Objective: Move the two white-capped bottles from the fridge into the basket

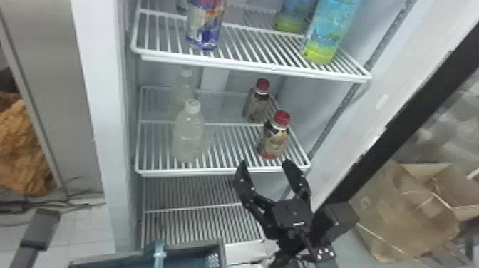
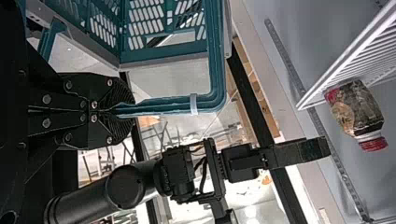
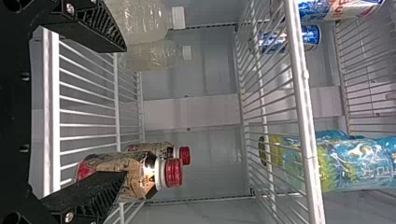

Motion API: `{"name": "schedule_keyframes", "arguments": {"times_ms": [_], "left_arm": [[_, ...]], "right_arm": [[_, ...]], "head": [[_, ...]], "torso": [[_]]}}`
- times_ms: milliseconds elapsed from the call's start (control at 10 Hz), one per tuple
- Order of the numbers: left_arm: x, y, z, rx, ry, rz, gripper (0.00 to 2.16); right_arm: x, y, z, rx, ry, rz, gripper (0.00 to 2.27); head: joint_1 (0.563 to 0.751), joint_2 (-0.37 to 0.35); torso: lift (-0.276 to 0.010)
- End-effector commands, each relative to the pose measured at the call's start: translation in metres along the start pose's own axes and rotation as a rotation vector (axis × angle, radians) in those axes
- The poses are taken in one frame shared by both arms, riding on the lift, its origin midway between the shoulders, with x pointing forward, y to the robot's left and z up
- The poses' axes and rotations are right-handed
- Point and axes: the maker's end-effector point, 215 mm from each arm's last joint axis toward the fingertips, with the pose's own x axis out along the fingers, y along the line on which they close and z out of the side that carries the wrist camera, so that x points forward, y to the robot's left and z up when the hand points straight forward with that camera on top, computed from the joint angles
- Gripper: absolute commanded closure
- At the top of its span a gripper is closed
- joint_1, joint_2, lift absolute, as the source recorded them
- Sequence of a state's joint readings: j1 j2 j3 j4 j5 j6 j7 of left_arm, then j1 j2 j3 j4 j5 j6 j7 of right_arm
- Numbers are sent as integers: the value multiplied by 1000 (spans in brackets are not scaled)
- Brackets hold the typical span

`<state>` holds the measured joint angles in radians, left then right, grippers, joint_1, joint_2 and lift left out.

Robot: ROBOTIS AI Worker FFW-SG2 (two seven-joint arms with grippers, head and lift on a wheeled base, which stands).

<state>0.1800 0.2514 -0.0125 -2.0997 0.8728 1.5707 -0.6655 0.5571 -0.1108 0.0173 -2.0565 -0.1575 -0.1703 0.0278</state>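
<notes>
Front white-capped bottle (image 1: 188,137) and rear white-capped bottle (image 1: 182,91) stand upright at the left of the middle fridge shelf. My right gripper (image 1: 265,164) is open before that shelf's right front edge, below the front red-capped bottle. In the right wrist view, nothing is held by the right gripper (image 3: 125,111); the front white-capped bottle (image 3: 142,18) and rear white-capped bottle (image 3: 154,56) are beyond one finger. The basket (image 1: 189,246) is at the bottom of the head view. My left gripper (image 2: 120,111) is shut on the handle of the teal basket (image 2: 217,60).
Two red-capped bottles (image 1: 273,137) (image 1: 257,101) stand at the middle shelf's right. The upper shelf (image 1: 256,66) holds a blue can (image 1: 205,25) and blue-green bottles (image 1: 329,28). A lower rack (image 1: 203,206) lies beneath. Right of the fridge is a brown paper bag (image 1: 402,210).
</notes>
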Motion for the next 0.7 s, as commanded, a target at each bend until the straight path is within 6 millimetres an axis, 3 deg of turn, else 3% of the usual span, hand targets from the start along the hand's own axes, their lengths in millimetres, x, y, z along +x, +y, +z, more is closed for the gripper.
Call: {"name": "schedule_keyframes", "arguments": {"times_ms": [0,600], "left_arm": [[0,0,0,0,0,1,1170],[0,3,1,3,2,15,1170]], "right_arm": [[0,1,-2,0,5,2,96],[2,13,-4,5,13,32,96]], "head": [[695,-350],[695,-337]], "torso": [[-260],[-260]]}}
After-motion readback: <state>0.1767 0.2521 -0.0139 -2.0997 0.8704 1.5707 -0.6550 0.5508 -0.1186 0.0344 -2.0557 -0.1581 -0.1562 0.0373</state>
